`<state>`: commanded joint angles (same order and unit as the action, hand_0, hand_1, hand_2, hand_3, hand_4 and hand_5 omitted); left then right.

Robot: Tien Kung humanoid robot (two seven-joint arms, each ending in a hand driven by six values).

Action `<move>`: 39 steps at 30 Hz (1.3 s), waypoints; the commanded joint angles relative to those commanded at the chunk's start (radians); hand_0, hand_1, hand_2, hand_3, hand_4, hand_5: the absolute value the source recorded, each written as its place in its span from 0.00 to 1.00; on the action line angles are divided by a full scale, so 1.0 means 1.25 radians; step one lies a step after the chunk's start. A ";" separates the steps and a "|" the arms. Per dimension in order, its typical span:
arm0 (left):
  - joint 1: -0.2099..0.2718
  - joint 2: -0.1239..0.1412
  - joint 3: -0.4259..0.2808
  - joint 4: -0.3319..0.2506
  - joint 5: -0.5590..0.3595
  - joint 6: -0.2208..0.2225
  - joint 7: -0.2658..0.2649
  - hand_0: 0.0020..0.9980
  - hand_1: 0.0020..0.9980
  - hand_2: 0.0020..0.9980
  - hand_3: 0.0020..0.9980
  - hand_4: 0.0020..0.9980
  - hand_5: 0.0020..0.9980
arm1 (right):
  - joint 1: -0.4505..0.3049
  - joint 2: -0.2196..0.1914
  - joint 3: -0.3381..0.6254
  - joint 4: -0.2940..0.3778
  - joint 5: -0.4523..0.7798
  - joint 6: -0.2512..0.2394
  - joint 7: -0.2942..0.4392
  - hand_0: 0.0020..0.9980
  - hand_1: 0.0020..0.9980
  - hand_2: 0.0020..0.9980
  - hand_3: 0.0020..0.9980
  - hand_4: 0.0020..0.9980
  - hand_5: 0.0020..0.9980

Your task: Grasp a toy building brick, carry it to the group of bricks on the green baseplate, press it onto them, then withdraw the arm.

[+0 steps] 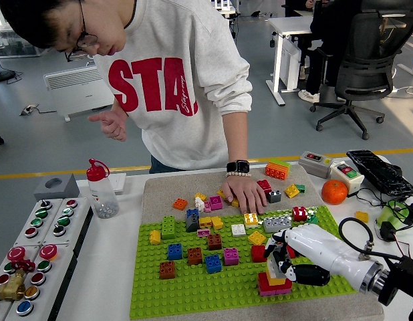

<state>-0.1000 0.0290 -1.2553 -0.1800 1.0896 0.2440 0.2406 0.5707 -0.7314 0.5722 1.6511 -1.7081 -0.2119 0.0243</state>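
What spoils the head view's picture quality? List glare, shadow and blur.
Head view: even indoor light; soft shadows under the right hand on the green baseplate; mild sheen on the hand's white shell; bricks sharp; the person's raised hand slightly blurred; no strong glare.

Studded plastic baseplate [193, 284] on a matt felt-like mat [160, 190] (greyish); glossy white hand [287, 257].

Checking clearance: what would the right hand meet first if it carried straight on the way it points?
Probably the red brick just left of the right hand, then the magenta brick; depth is uncertain.
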 joint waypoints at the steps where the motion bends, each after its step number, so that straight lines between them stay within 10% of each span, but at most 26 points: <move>1: -0.001 0.000 0.000 0.000 0.000 0.000 0.000 0.67 0.62 0.57 0.46 0.24 1.00 | 0.000 0.000 0.000 -0.001 0.000 0.000 0.000 0.32 0.49 0.61 0.56 0.24 0.18; 39: -0.002 0.001 0.000 0.000 0.003 0.001 0.001 0.67 0.62 0.57 0.46 0.24 1.00 | 0.006 0.021 -0.016 -0.021 0.007 -0.004 0.004 0.32 0.49 0.61 0.56 0.24 0.18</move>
<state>-0.1022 0.0302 -1.2549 -0.1800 1.0929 0.2447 0.2415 0.5782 -0.7052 0.5528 1.6247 -1.6999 -0.2167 0.0291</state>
